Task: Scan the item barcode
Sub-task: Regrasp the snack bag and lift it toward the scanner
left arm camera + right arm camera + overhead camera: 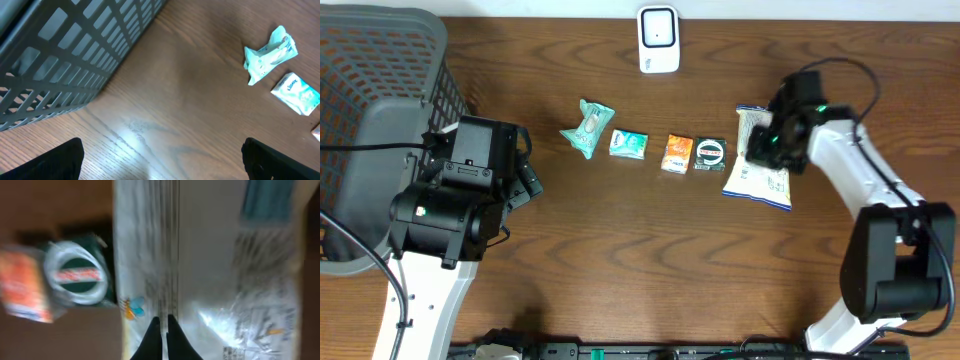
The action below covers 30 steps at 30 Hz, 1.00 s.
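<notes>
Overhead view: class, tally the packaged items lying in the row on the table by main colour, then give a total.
Mint green: 2, the crumpled packet and the tissue pack
Orange: 1, the orange pack
Dark green: 1, the dark green pack
White: 1, the white bag
Total: 5

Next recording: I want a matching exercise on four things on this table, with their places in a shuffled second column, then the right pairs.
Things:
1. basket
2. scanner
3. orange packet
4. white bag

Places:
a. right end of the row of items
b. far edge of the table, near the middle
c. left end of the table
d. between the tissue pack and the dark green packet

Pairs: 1-c, 2-b, 3-d, 4-a
</notes>
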Tool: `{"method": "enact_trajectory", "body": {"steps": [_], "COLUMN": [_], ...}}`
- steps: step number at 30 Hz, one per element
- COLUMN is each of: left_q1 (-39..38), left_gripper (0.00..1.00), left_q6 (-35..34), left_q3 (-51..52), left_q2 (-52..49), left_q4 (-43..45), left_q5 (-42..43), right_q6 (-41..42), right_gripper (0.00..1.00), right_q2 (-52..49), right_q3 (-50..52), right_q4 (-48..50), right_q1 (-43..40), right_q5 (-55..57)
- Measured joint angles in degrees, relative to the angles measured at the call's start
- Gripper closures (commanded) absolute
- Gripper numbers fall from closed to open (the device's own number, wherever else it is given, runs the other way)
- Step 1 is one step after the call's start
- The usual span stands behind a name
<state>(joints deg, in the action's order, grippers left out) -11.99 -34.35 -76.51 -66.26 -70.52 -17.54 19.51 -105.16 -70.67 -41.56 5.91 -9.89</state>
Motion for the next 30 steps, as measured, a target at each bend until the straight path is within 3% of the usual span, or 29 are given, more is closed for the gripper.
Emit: {"method": "enact_trajectory", "body": {"steps": [4,8,11,17,24,30], "left_q1": [0.0,0.0,0.0,0.0,0.0,0.0], "left_gripper": [0.00,0.00,0.00,0.00,0.00,0.00], "left_q6": [0.0,0.0,0.0,0.0,0.0,0.0], "left_q3": [0.0,0.0,0.0,0.0,0.0,0.0], "left_q2": [0.0,0.0,0.0,0.0,0.0,0.0], "left_q4": [0.0,0.0,0.0,0.0,0.0,0.0], "left_q5": [0.0,0.0,0.0,0.0,0.0,0.0], "right_q6": [1.3,1.8,1.8,-1.9,-2.9,-3.4], "right_gripper": [0.99,0.99,0.99,0.95,0.96,0.91], "right_q2": [0.0,0.0,0.1,1.9,3.4,2.2], "right_q3": [8.1,9.3,6.3,-9.6,-12.3,-6.4], "right_q4": [7.1,4.0,-2.7,-11.3,-8.9,0.2], "right_q1": [2.2,3.3,3.0,0.8,-0.6,-1.0], "right_q5": [2.1,2.4,2.9,6.1,11.6,14.3]}}
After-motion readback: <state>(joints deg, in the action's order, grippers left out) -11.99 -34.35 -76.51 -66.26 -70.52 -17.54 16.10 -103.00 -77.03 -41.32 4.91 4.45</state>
